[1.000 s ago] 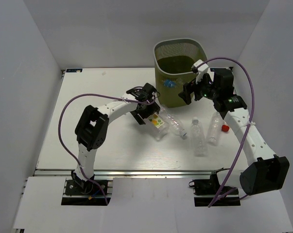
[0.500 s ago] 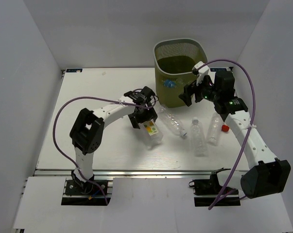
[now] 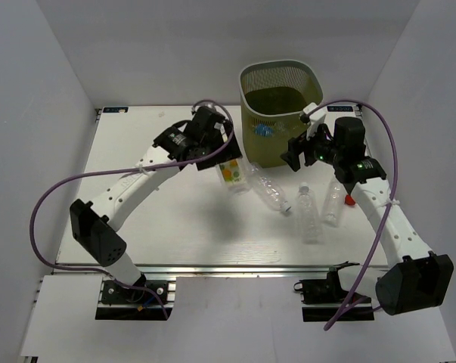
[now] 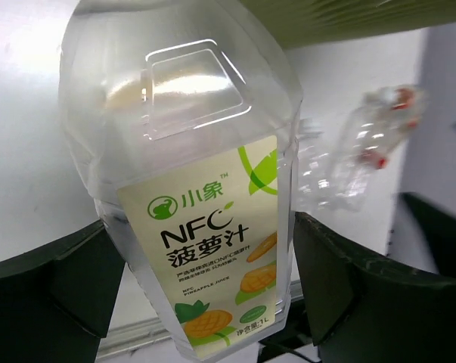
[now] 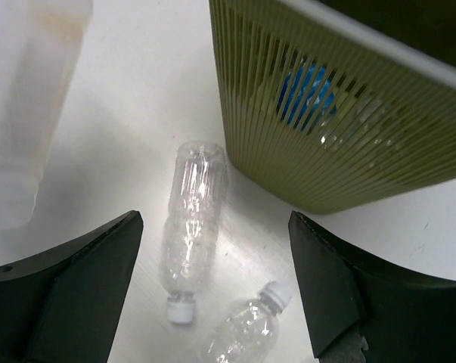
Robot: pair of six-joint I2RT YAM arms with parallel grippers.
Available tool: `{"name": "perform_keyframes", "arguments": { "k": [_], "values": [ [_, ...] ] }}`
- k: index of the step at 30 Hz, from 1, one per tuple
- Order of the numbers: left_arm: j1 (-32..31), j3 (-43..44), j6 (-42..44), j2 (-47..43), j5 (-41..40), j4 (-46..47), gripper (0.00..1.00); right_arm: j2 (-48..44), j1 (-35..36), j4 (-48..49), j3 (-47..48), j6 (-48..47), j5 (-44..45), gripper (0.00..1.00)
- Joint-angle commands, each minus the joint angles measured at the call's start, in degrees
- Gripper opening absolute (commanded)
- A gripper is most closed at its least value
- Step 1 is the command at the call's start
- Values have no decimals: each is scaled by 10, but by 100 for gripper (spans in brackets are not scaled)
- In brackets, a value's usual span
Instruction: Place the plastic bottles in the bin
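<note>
My left gripper point(image 3: 224, 161) is shut on a clear square bottle with a white, orange and green juice label point(image 4: 197, 151), holding it in the air just left of the bin point(image 3: 280, 113). The olive-green perforated bin stands at the back of the table; a blue-labelled bottle point(image 5: 307, 91) shows through its wall. My right gripper point(image 3: 294, 149) hangs open and empty by the bin's front right corner. Below it lie two clear bottles with white caps point(image 5: 191, 219) point(image 5: 246, 333). A third clear bottle point(image 3: 335, 198) with a red cap lies further right.
The white table point(image 3: 152, 219) is walled in by white panels on the left, back and right. Purple cables loop out from both arms. The bottles on the table cluster in front of the bin, between the two arms.
My left arm has lifted the labelled bottle off the table and carried it up and back towards the bin. The right gripper has stayed near the bin's front right corner.
</note>
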Motion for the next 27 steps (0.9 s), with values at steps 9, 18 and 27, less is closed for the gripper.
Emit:
{"name": "perform_keyframes", "arguments": {
  "k": [9,18,27],
  "values": [
    [5,268,91,25,56,132,4,-89,-15,-30,-56,-3,19,83],
    [11,307,100,97,-1,328,9,-171,-31,-52,-115,13,53,84],
    [27,469,45,279,-44,420,22,-221,-34,-77,-164,6,51,88]
  ]
}}
